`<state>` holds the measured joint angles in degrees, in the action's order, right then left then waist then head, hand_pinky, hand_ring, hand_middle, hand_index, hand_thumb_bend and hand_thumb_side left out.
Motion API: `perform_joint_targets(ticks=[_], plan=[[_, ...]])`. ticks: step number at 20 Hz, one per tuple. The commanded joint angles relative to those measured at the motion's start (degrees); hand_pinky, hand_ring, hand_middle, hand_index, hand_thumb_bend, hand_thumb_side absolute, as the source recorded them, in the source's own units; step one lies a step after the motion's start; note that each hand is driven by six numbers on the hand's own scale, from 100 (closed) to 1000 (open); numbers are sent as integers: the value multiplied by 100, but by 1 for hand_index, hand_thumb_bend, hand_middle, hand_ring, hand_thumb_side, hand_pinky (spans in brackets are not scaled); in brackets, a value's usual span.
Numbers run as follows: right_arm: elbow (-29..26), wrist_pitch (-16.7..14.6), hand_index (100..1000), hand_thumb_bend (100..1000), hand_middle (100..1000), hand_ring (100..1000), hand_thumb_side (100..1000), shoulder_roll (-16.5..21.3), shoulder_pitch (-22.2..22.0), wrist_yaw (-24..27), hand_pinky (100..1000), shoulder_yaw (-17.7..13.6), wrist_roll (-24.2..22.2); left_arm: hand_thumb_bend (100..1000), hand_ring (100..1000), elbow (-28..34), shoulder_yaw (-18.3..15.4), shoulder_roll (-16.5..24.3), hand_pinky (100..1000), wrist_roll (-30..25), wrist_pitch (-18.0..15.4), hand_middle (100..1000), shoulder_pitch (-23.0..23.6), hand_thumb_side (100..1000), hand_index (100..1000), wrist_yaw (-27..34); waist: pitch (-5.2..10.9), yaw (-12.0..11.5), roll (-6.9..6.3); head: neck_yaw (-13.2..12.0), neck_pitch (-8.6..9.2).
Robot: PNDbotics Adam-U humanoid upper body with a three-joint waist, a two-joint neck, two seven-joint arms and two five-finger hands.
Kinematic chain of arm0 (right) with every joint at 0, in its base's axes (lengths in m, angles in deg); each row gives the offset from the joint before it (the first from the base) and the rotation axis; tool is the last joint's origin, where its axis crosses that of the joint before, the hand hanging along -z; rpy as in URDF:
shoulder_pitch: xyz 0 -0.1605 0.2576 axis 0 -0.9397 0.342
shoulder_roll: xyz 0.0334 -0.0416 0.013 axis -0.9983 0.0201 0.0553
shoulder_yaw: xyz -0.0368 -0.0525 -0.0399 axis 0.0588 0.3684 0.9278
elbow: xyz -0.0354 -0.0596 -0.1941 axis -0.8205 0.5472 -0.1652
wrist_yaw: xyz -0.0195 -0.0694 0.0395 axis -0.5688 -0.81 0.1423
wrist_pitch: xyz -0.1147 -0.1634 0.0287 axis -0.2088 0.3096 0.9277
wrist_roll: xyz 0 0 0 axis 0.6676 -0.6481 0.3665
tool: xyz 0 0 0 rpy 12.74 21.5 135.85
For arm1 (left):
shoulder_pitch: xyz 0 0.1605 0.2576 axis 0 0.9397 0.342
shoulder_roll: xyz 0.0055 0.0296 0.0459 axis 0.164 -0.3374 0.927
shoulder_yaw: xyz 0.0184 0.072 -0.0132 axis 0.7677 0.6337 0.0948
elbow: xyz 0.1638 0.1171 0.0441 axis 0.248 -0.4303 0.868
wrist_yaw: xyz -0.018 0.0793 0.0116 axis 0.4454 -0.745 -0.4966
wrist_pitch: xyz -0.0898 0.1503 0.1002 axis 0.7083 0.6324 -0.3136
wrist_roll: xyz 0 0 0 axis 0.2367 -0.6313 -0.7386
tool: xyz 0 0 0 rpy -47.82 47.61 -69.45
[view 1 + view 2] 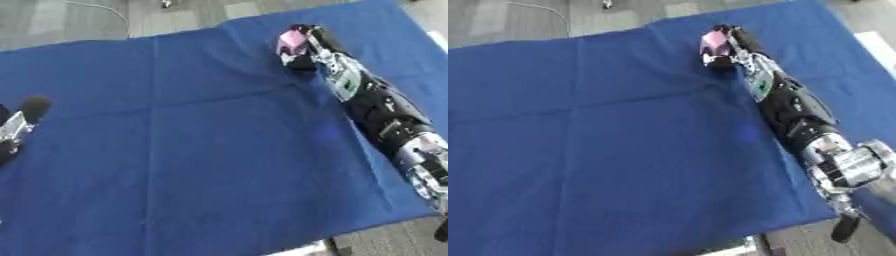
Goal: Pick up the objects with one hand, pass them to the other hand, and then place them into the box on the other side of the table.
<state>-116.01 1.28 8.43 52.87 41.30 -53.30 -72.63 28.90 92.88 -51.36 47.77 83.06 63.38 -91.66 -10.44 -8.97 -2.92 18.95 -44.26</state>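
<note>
Right hand [308, 47], reaching across the blue cloth [201, 150], curls its fingers around a pink object [291, 42].

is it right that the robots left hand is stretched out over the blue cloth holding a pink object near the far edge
Not quite: it is the right hand that is stretched out over the blue cloth with its fingers round the pink object near the far edge, as the left eye view shows. The left hand sits at the view's left edge.
</note>
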Motion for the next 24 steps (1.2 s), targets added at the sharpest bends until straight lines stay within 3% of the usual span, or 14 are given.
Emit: perform_joint_targets(ticks=[1,6,7,8,9,15,20,24], plan=[[-371,-39,619,100,395,492,100,84,29,268,697,10,418,988,545,50,-12,97,461,33,-10,595,-38,501,827,0,63,39,94,0,14],[-1699,157,592,100,377,479,156,-97,-98,1055,682,234,700,979,542,-207,11,79,455,76,8,594,78,494,824,-84,141,196,168,-92,14],[-2051,261,592,100,378,480,168,-161,-144,1258,682,289,683,978,541,-285,24,73,454,94,5,593,97,491,823,-106,159,228,184,-117,14],[-2437,377,588,100,377,479,202,-254,-198,1459,679,340,654,1000,540,-370,41,72,452,110,2,592,114,429,822,-133,180,262,202,-143,14],[-2807,498,587,100,377,479,217,-358,-257,1653,678,382,619,970,541,-457,60,77,452,119,5,592,124,484,821,-166,199,293,220,-167,14],[-4757,1155,589,100,392,488,331,-1089,-643,2563,676,621,271,954,549,-963,262,37,450,96,9,596,9,463,820,-449,317,437,307,-329,14],[-5704,1467,588,100,398,492,427,-1745,-1058,3349,672,997,-42,964,582,-1223,559,21,466,-127,11,621,-257,442,829,-917,382,562,356,-575,14],[-6075,1639,586,100,399,491,464,-2126,-1351,3819,670,1368,-182,977,618,-1313,769,-39,480,-363,-19,659,-501,408,840,-1385,399,618,355,-733,14]])
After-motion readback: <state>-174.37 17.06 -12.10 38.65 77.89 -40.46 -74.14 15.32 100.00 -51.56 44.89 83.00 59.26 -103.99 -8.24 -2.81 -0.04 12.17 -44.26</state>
